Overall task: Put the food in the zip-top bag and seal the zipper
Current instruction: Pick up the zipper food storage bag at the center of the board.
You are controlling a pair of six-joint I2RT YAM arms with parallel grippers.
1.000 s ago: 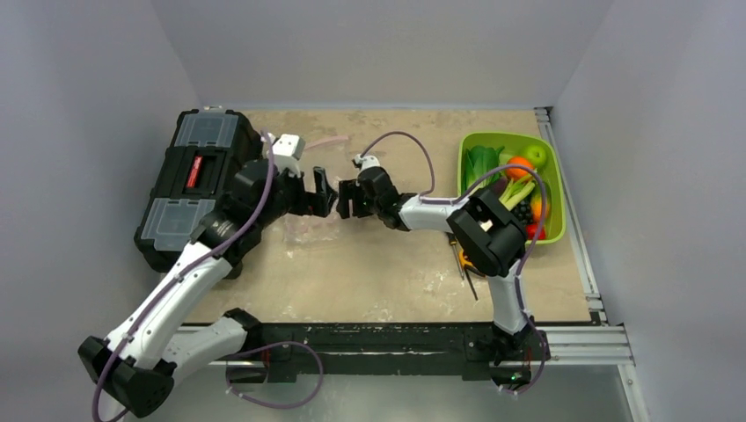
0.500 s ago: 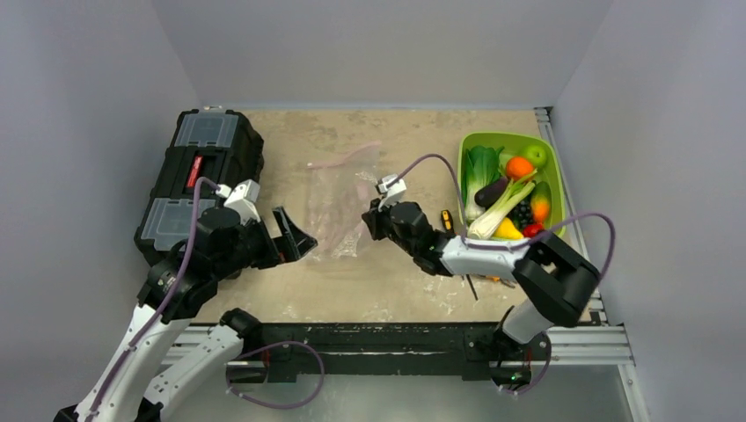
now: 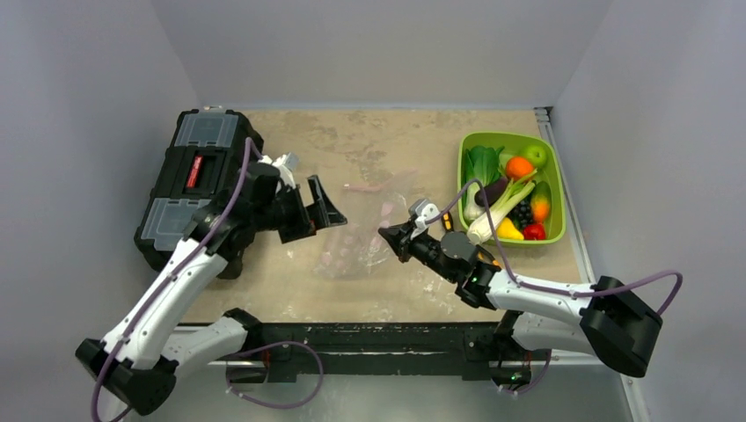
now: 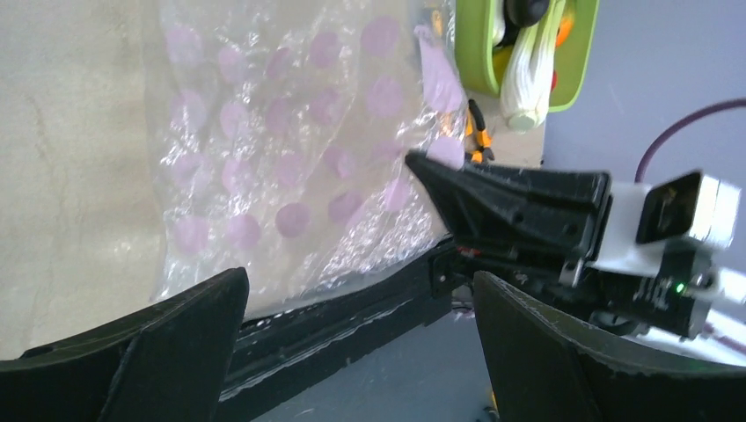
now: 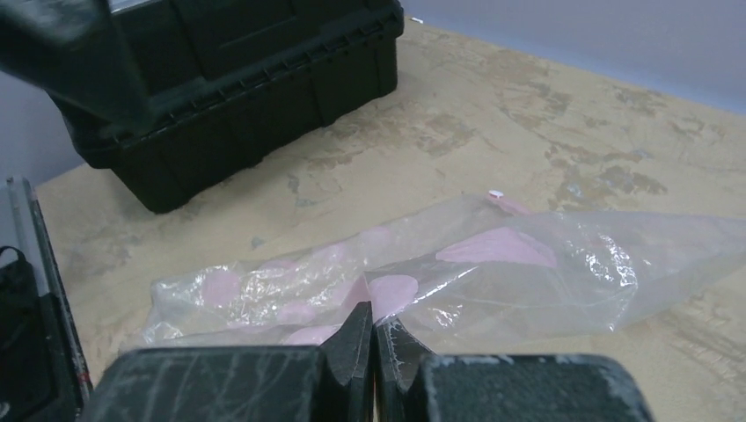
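1. In the middle of the tan table, the clear floppy plastic bag with pink dots lies crumpled. Its thin pale-pink zipper strip is on the far side.
2. The right tool has its fingers pressed together, pinching the bag's right edge.
3. The left tool is spread wide over the bag's left side. It isn't touching the plastic.
4. Food-wise, the two leafy green vegetables with pale stalks sit in the lime-green plastic bin at the far right, well apart from the bag.
5. A big black plastic toolbox sits far left, just beside the left arm.
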